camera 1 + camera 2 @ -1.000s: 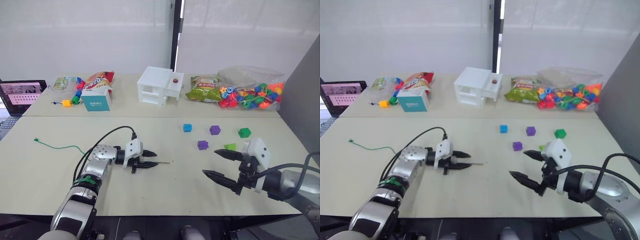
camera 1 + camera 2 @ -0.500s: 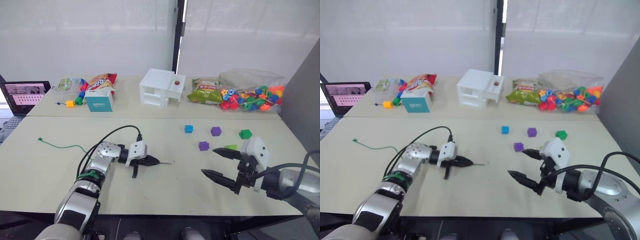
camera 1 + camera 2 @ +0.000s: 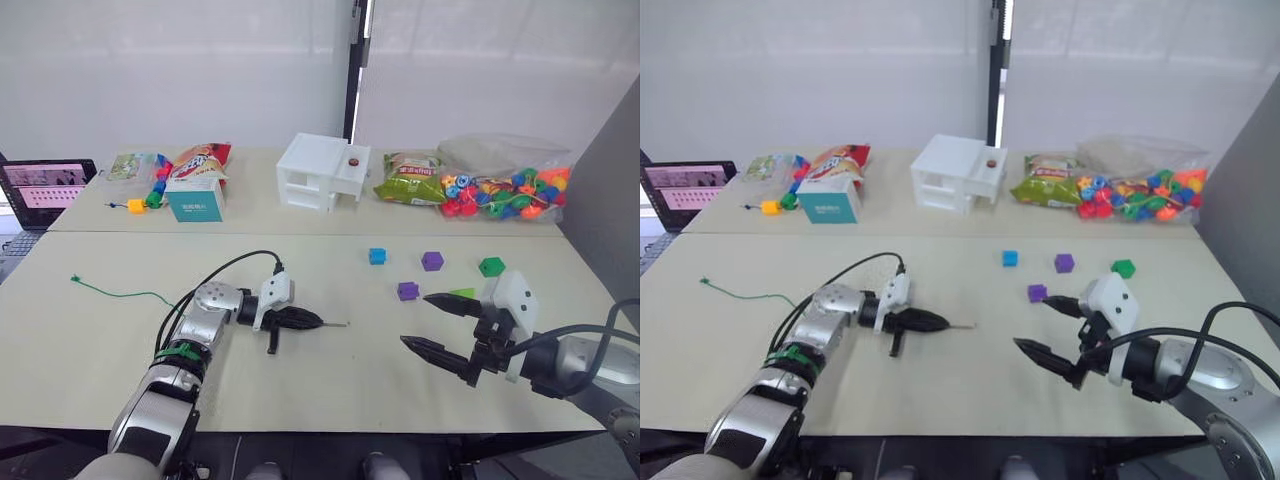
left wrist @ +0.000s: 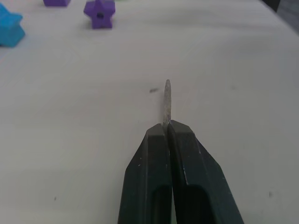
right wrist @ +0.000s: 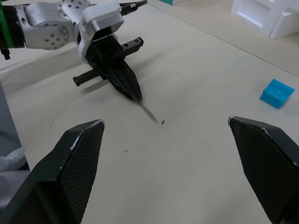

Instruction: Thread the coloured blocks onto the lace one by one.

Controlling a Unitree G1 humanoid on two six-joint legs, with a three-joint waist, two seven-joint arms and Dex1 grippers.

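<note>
Your left gripper (image 3: 312,322) is pinched on the lace (image 4: 167,100) tip, which pokes out ahead of it; right gripper (image 3: 432,322) spread wide, empty, blocks (image 3: 407,291) just beyond it.

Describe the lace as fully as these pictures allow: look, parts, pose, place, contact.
The lace is a thin green cord lying slack on the beige table, with a small knot at its far end to the robot's left. It runs toward the left gripper, whose fingers are shut on its stiff, slim brownish tip. The tip sticks out past the fingertips, pointing toward the blocks. No block is on it.
</note>
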